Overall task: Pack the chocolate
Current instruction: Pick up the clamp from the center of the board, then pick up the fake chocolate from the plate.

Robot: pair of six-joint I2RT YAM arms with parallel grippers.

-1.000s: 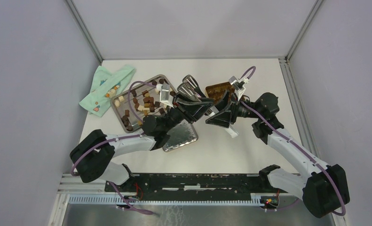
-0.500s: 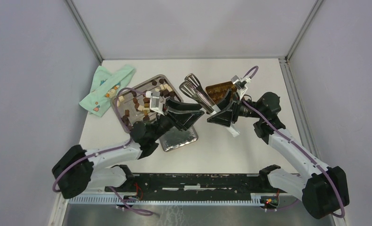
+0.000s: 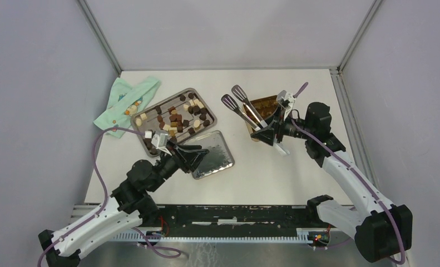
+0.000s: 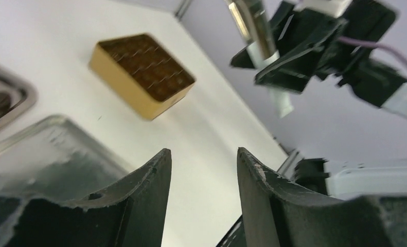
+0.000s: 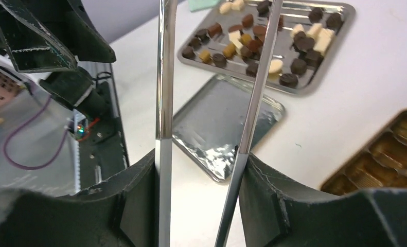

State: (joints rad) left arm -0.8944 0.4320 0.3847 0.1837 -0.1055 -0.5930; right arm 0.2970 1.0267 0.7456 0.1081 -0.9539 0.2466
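Tongs [image 5: 164,77] are clenched by the right gripper [image 5: 198,157]; the left gripper [image 4: 204,152] is released, empty. Chocolate [image 3: 176,118] at nine o'clock should be seized next.

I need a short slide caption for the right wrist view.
Right gripper holding metal tongs; chocolate on a tray and a gold box beyond.

My top camera looked down from above and behind the bases onto the whole table [image 3: 295,167]. The left wrist camera sat low, facing the gold tin [image 4: 142,72]; the right looked along its tongs [image 5: 165,77] toward the chocolate [image 5: 288,80]. Both probably shared the silver plate [image 4: 52,149].
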